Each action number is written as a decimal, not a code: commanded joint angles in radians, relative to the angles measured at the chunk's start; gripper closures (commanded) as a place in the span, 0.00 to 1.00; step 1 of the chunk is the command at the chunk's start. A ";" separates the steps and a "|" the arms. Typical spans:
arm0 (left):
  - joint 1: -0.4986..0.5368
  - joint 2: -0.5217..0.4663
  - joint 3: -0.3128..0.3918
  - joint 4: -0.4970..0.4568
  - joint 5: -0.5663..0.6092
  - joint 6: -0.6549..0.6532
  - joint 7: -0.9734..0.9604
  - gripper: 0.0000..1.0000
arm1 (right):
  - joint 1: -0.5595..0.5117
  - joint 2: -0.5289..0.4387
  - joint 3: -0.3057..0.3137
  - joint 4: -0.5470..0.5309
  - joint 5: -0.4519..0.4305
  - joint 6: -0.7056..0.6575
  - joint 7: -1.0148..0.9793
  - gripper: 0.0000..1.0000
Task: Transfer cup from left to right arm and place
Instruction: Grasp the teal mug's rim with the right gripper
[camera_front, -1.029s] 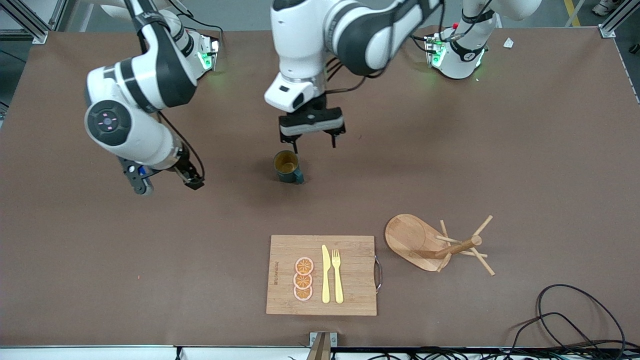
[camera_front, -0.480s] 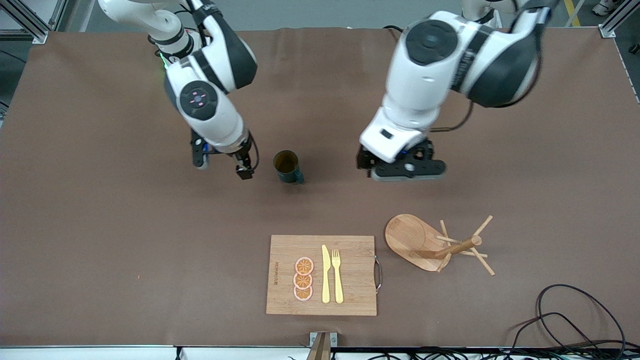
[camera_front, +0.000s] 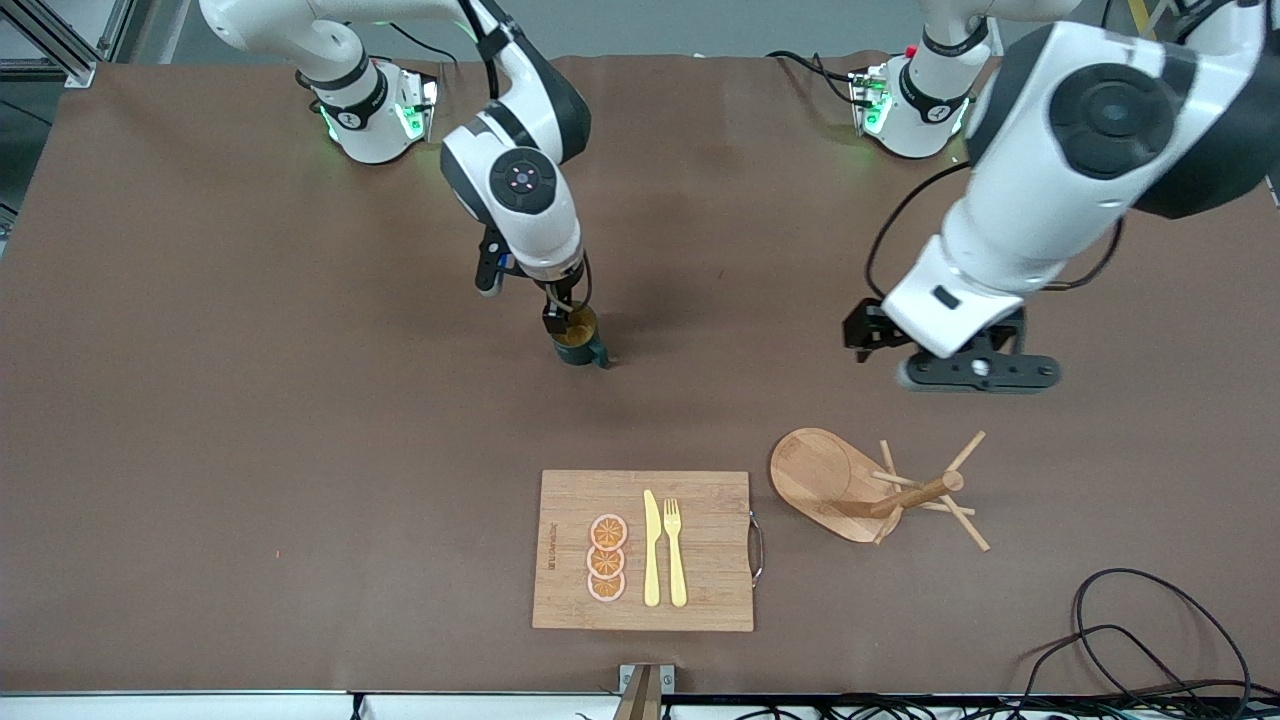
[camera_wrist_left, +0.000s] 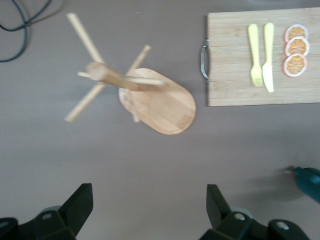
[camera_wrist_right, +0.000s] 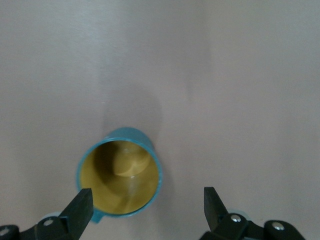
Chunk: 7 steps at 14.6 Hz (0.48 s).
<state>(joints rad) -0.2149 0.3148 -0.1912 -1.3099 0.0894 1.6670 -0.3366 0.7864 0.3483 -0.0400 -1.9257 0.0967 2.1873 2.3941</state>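
My right gripper hovers with fingers apart directly above the cup, which stands upright on the table. My left gripper, fingers spread, hangs empty over bare table near the peg stand.

Teal cup, yellowish-tan inside, standing on the plain brown table. At six o'clock from it, a pale bamboo cutting board carries three orange slices with pinkish rims and segment lines, plus a pale yellow knife and fork. At four o'clock, the light wooden peg stand. Both arms white and black.
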 joint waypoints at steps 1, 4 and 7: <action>0.075 -0.034 -0.007 -0.011 -0.023 -0.033 0.048 0.00 | 0.023 0.007 -0.012 -0.006 0.009 0.008 0.043 0.03; 0.130 -0.059 0.001 -0.014 -0.020 -0.064 0.061 0.00 | 0.019 0.049 -0.012 -0.004 0.009 0.014 0.051 0.03; 0.189 -0.091 0.004 -0.015 -0.020 -0.110 0.077 0.00 | 0.013 0.066 -0.011 -0.004 0.020 0.055 0.060 0.02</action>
<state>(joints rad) -0.0575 0.2672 -0.1878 -1.3099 0.0844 1.5965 -0.2818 0.7964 0.4072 -0.0470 -1.9259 0.0977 2.2148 2.4287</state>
